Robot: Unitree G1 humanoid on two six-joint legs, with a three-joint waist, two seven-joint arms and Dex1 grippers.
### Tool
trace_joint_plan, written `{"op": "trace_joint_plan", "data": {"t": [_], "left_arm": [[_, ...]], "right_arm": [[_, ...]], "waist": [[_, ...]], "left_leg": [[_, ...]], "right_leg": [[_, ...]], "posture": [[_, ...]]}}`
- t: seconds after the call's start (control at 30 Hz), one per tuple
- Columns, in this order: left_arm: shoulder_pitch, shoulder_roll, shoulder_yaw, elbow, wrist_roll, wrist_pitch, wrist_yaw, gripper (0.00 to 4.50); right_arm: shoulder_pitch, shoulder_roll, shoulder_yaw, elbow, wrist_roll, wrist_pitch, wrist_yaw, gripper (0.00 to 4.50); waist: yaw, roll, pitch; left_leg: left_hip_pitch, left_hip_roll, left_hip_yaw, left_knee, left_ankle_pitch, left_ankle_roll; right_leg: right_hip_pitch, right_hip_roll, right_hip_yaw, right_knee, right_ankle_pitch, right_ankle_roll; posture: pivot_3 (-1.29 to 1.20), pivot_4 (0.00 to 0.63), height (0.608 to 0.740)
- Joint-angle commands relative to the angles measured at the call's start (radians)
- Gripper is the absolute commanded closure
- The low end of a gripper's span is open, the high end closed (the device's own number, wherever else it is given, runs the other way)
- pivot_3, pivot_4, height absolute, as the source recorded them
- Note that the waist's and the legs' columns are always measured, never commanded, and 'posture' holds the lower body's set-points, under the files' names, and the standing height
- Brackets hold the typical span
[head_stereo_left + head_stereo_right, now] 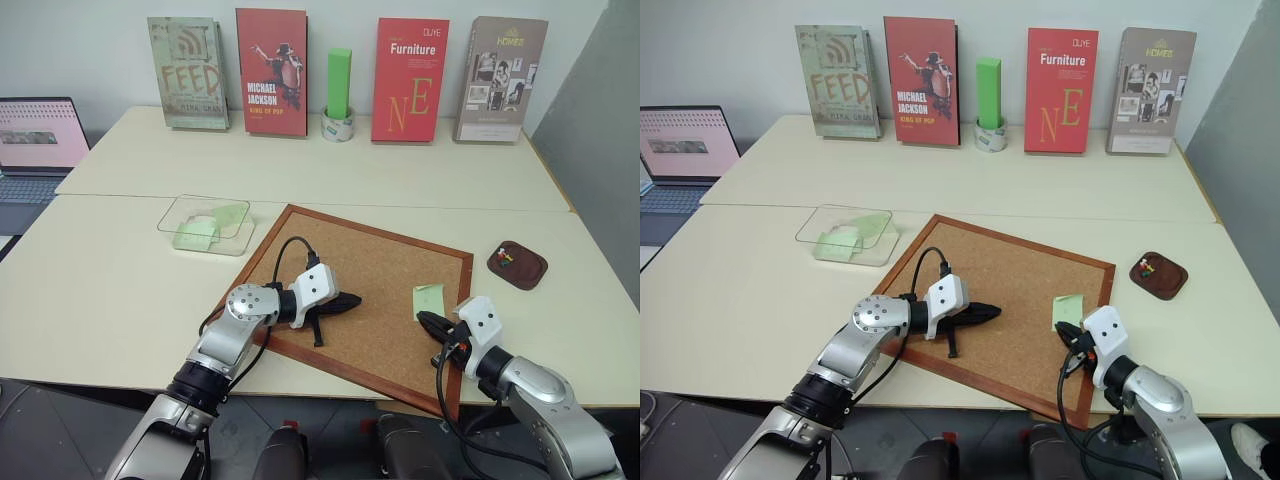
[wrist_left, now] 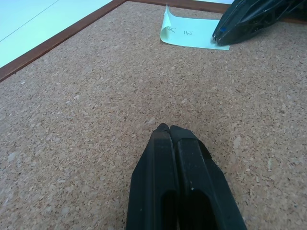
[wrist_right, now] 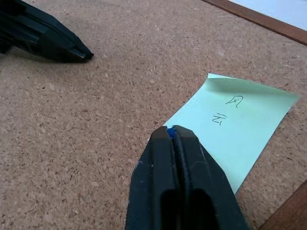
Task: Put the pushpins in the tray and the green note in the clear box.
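Cream tabletop (image 1: 120,290): left gripper (image 1: 352,299) jaws closed empty; right gripper (image 3: 171,130) jaws pinch blue pushpin (image 3: 169,129) at green note (image 3: 235,136).

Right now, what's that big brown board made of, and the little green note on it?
The board looks like cork, speckled and grainy, in a smooth reddish wood-look frame. The green note seems to be thin matte paper: one edge curls up and it carries handwriting.
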Motion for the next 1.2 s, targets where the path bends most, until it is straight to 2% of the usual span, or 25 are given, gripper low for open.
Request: {"op": "trace_joint_plan", "data": {"t": [0.03, 0.37, 0.53, 0.7, 0.73, 0.8, 0.87, 1.03, 1.07, 1.2], "left_arm": [[0.018, 0.026, -0.007, 0.027, 0.030, 0.018, -0.005, 4.50], [0.010, 0.025, 0.015, -0.003, -0.002, 0.044, -0.015, 4.50], [-0.012, 0.019, 0.031, -0.049, -0.031, 0.074, -0.026, 4.50], [-0.048, 0.003, 0.075, -0.123, -0.120, 0.153, -0.044, 4.50], [-0.062, -0.010, 0.093, -0.131, -0.136, 0.167, -0.028, 4.10], [-0.091, -0.035, 0.121, -0.140, -0.162, 0.194, 0.003, 3.86], [-0.123, -0.063, 0.147, -0.143, -0.184, 0.225, 0.039, 3.38], [-0.182, -0.110, 0.189, -0.140, -0.221, 0.289, 0.102, 2.54], [-0.198, -0.126, 0.204, -0.138, -0.236, 0.311, 0.121, 2.23], [-0.242, -0.173, 0.260, -0.138, -0.307, 0.410, 0.180, 1.51]], "right_arm": [[-0.015, -0.012, -0.053, -0.079, 0.000, -0.037, -0.016, 4.47], [-0.167, -0.082, -0.100, -0.220, 0.015, 0.014, -0.009, 4.47], [-0.254, -0.102, -0.100, -0.206, 0.031, 0.045, -0.002, 4.47], [-0.326, -0.126, -0.083, -0.167, 0.022, 0.040, 0.023, 4.47], [-0.343, -0.133, -0.076, -0.160, 0.017, 0.034, 0.032, 4.50], [-0.370, -0.144, -0.064, -0.146, 0.008, 0.023, 0.047, 4.50], [-0.392, -0.158, -0.050, -0.136, -0.006, 0.007, 0.065, 4.50], [-0.420, -0.196, -0.018, -0.111, -0.049, -0.047, 0.101, 4.50], [-0.426, -0.204, -0.011, -0.104, -0.061, -0.065, 0.108, 4.50], [-0.439, -0.230, 0.013, -0.092, -0.110, -0.128, 0.132, 4.50]], "waist": [[0.000, 0.000, 0.000], [-0.002, -0.001, 0.000], [-0.002, -0.001, 0.000], [0.000, -0.001, 0.001], [0.000, -0.001, 0.002], [0.001, -0.002, 0.002], [0.003, -0.002, 0.002], [0.003, -0.002, 0.002], [0.003, -0.002, 0.002], [0.003, -0.003, 0.002]], "left_leg": [[0.000, 0.000, 0.000, 0.000, 0.000, 0.000], [-0.003, 0.000, -0.001, 0.000, 0.000, 0.000], [-0.004, 0.000, -0.001, -0.001, 0.000, 0.000], [-0.006, 0.000, -0.001, -0.001, 0.000, 0.000], [-0.006, 0.000, -0.001, -0.001, 0.000, 0.000], [-0.008, -0.001, -0.001, -0.001, 0.000, 0.000], [-0.008, -0.002, -0.002, -0.001, 0.000, 0.000], [-0.008, -0.002, -0.002, -0.001, 0.000, 0.000], [-0.009, -0.002, -0.002, -0.001, 0.000, 0.000], [-0.009, -0.002, -0.002, -0.001, 0.000, 0.000]], "right_leg": [[0.000, 0.000, 0.000, 0.000, 0.000, 0.000], [-0.003, 0.000, -0.001, 0.000, 0.000, 0.000], [-0.003, 0.000, -0.001, 0.000, 0.000, 0.000], [-0.005, 0.000, -0.001, 0.001, 0.000, 0.000], [-0.005, 0.000, -0.002, 0.001, 0.000, 0.000], [-0.006, 0.000, -0.002, 0.001, 0.001, 0.002], [-0.006, 0.000, -0.002, 0.001, 0.002, 0.004], [-0.006, 0.000, -0.002, 0.000, 0.004, 0.006], [-0.006, 0.000, -0.002, 0.000, 0.004, 0.006], [-0.006, 0.000, -0.002, 0.000, 0.004, 0.006]], "posture": [[0.00, 0.150, 0.740], [0.00, 0.150, 0.740], [0.00, 0.150, 0.740], [0.00, 0.150, 0.740], [0.00, 0.150, 0.740], [0.00, 0.150, 0.740], [0.00, 0.150, 0.740], [0.00, 0.150, 0.740], [0.00, 0.150, 0.740], [0.00, 0.150, 0.740]]}}
